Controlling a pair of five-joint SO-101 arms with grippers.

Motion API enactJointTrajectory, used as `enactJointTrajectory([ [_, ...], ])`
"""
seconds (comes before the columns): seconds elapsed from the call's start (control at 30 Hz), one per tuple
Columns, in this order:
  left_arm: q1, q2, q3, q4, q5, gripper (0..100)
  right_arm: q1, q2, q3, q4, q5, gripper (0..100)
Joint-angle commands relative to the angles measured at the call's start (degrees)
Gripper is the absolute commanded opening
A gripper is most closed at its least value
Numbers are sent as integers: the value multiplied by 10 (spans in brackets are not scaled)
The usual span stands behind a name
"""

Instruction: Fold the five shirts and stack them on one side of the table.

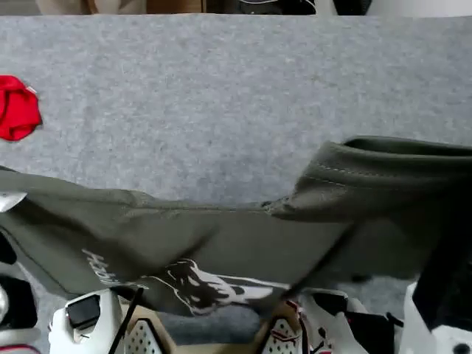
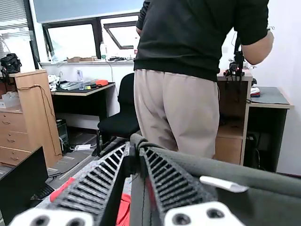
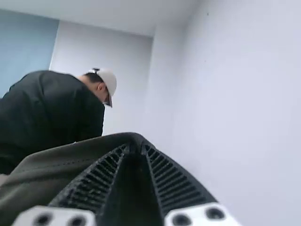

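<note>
An olive green shirt with a white print hangs stretched in the air above the near half of the grey table. Its right end is lifted higher than its left. My left gripper is shut on the shirt's edge, and the olive cloth drapes away from the fingertips. My right gripper is shut on the other end, with the olive fabric folded over its tips. A crumpled red shirt lies at the table's far left edge.
The arm bases stand along the near edge below the hanging shirt, with a dark arm segment at the right. The grey table surface behind the shirt is bare apart from the red shirt.
</note>
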Motion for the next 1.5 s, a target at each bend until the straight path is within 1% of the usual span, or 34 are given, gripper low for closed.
enactJointTrajectory([
  [0.0,-7,1,40,4,-6,18,8,0,62,-40,4,5],
  [0.23,-5,4,158,4,-6,18,7,4,193,-88,9,5],
  [0.3,-5,6,231,-17,-6,18,5,4,240,-107,40,5],
  [0.4,-5,1,338,-93,-3,18,5,4,333,-145,66,5],
  [0.5,-5,3,437,-156,-2,18,3,4,444,-194,66,5],
  [0.6,-3,5,556,-240,-1,18,-20,4,585,-262,66,5],
  [0.73,28,18,717,-363,-1,18,-41,4,759,-369,67,5],
  [0.8,47,27,785,-412,-1,18,-51,4,829,-420,84,5],
  [0.87,71,38,835,-449,-1,18,-64,5,887,-460,105,5],
  [0.93,92,51,866,-471,-1,18,-81,15,939,-481,107,5],
  [1.03,120,72,882,-471,-1,18,-119,50,986,-480,106,5],
  [1.13,124,87,884,-471,-1,18,-167,103,996,-470,105,8],
  [1.27,115,104,884,-469,-4,18,-255,188,962,-390,78,9],
  [1.37,109,109,878,-440,-4,18,-313,248,919,-325,60,9],
  [1.47,105,109,880,-412,-4,18,-352,298,871,-285,49,16],
])
